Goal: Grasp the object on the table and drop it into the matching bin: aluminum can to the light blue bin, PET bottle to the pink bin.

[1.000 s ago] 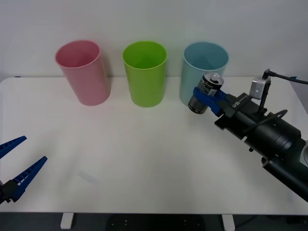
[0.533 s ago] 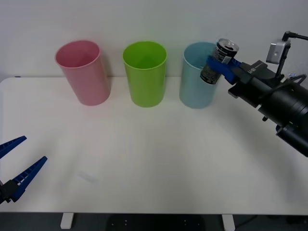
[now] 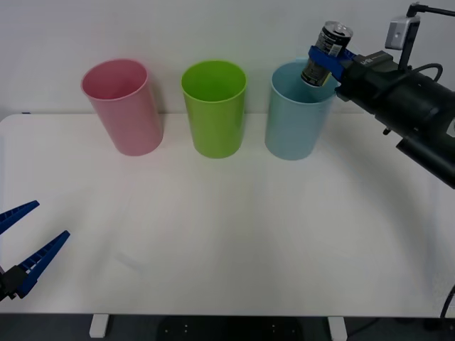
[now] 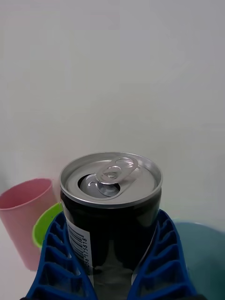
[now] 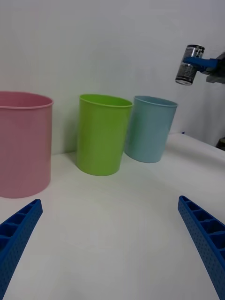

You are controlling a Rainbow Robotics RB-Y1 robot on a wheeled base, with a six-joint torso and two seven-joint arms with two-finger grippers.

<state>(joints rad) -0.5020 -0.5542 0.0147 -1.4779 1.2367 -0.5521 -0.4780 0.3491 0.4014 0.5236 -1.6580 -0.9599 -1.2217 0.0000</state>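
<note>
The aluminum can (image 3: 326, 55), dark-sided with a silver pull-tab top (image 4: 111, 178), hangs in the air above the right rim of the light blue bin (image 3: 295, 114). My right gripper (image 3: 328, 60) is shut on the can, its blue fingers (image 4: 161, 262) clamped on both sides. From the left wrist view the can (image 5: 189, 64) sits above and to the right of the light blue bin (image 5: 150, 128). The pink bin (image 3: 122, 106) stands at the far left of the row on the table (image 3: 213, 227). My left gripper (image 3: 25, 245) rests open near the table's front left edge.
A lime green bin (image 3: 214, 106) stands between the pink and light blue bins. All three bins line the back of the white table against a plain wall. The right arm (image 3: 405, 106) reaches in from the right, above the table.
My right gripper has lifted the can from in front of the light blue bin up and back, to above the bin's rim. The left arm has stayed still.
</note>
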